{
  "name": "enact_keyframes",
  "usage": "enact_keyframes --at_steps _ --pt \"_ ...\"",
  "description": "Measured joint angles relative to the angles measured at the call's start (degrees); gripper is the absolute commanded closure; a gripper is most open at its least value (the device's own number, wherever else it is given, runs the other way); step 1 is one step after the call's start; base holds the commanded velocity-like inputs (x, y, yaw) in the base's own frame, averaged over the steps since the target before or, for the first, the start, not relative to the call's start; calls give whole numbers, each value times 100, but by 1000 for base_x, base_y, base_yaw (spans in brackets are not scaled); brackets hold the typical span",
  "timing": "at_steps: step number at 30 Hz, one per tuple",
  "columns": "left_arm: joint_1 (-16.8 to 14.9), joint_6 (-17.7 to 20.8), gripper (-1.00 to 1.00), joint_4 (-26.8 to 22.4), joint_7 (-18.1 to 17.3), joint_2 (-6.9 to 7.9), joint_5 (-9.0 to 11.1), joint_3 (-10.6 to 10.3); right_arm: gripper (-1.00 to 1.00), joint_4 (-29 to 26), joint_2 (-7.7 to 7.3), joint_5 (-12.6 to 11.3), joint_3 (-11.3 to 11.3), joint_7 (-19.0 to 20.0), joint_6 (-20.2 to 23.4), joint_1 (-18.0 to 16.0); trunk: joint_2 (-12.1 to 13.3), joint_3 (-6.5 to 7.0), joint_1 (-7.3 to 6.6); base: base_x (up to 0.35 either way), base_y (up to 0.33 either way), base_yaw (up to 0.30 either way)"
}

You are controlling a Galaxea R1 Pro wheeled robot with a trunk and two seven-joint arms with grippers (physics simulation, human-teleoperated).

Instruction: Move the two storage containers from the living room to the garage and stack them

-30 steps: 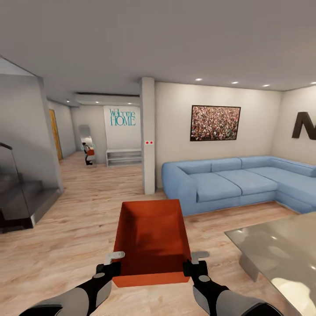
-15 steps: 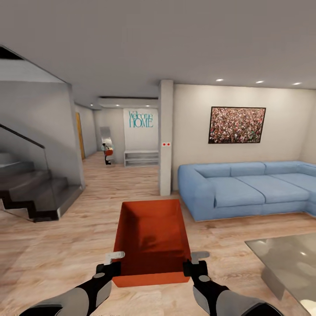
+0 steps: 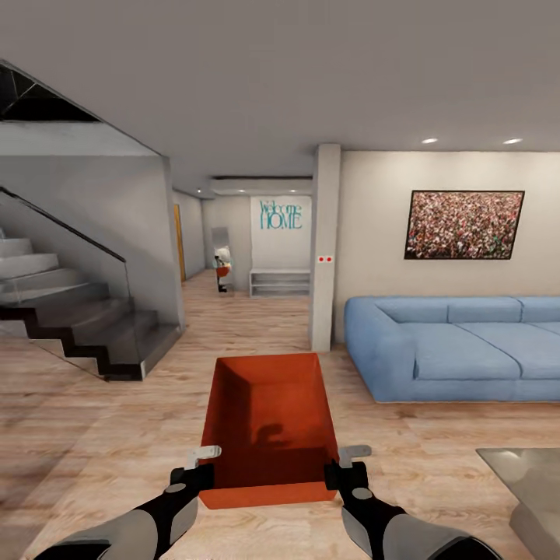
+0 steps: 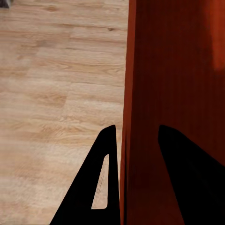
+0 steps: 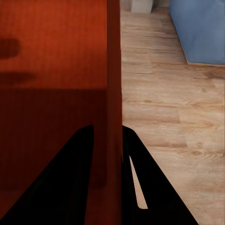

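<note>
camera panned left; both end effectors (image 3: 204,460) (image 3: 344,459) apparently clamped on storage container (image 3: 268,416) walls.

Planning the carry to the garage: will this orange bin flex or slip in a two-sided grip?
The storage container probably stays stiff: its walls look straight though held by the left gripper and right gripper. The smooth walls may slip. Empty, likely light.

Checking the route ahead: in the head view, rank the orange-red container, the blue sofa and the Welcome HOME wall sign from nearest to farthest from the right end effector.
1. Orange-red container: gripped by the right end effector at its wall.
2. Blue sofa: ahead, to the right.
3. Welcome HOME sign: on the far hallway wall, ahead-left.
</note>
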Motion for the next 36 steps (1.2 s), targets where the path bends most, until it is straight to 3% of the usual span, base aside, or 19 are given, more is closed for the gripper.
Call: enact_keyframes --at_steps 36 --pt "0 2 100 6 5 0 15 -10 100 1 4 13 4 -18 6 1 -1 12 -3 297 0 13"
